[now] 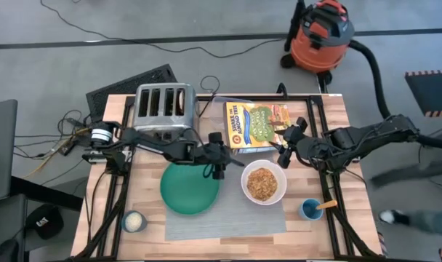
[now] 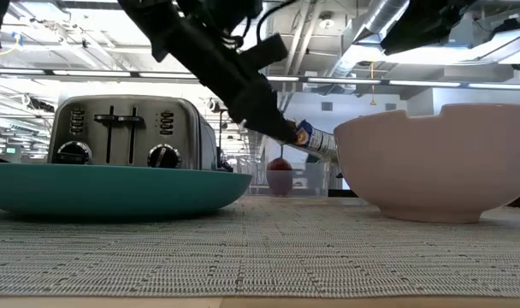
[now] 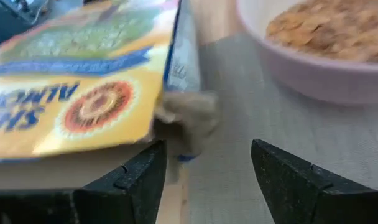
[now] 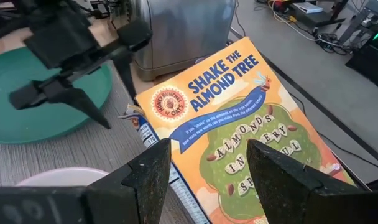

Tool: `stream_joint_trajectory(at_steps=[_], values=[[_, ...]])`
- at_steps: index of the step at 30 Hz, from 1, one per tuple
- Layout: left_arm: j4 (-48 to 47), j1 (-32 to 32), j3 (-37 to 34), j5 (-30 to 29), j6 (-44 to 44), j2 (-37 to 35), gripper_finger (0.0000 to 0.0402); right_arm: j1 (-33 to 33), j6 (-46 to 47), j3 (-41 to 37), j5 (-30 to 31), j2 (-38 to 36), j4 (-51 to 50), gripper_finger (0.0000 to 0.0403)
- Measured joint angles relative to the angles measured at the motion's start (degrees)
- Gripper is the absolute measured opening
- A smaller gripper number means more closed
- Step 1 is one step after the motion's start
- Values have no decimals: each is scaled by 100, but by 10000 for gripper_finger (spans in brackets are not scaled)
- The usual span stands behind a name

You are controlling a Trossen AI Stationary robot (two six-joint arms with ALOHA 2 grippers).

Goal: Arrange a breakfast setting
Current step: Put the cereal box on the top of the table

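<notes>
Plate (image 1: 190,188) and bowl (image 1: 263,184) sit side by side on the placemat (image 1: 228,222), bowl already filled with cereal, so the setting looks partly laid. Left gripper (image 1: 217,161) hovers at the plate's 1 o'clock, fingers apart, empty. Right gripper (image 1: 288,149) hangs at the bowl's 1 o'clock, over the cereal box (image 1: 256,126), also open. Toaster (image 1: 163,106) stands at the plate's 11 o'clock. Possibly a fruit (image 2: 280,174) beyond the placemat; low view unclear.

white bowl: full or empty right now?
Filled. From above, the white bowl on the grey placemat holds tan cereal nearly to the rim; the left wrist view shows the same flakes inside.
</notes>
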Motion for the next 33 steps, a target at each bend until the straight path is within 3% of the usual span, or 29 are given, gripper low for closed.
stream_joint_trajectory(at_steps=[7,14,18,23,27,33], values=[[262,325,-2,532,53,-2,205,33,-4,0,4,0,20,240],[763,394,54,669,311,369,168,33,-10,-1,4,1,65,240],[788,389,149,625,514,460,121,26,-101,-2,2,0,108,240],[657,390,331,530,884,429,26,42,-357,-2,4,0,123,240],[171,377,778,516,970,264,7,192,-457,-2,2,-2,100,240],[-1387,363,2004,520,1293,245,0,607,-182,-2,2,-4,-129,240]])
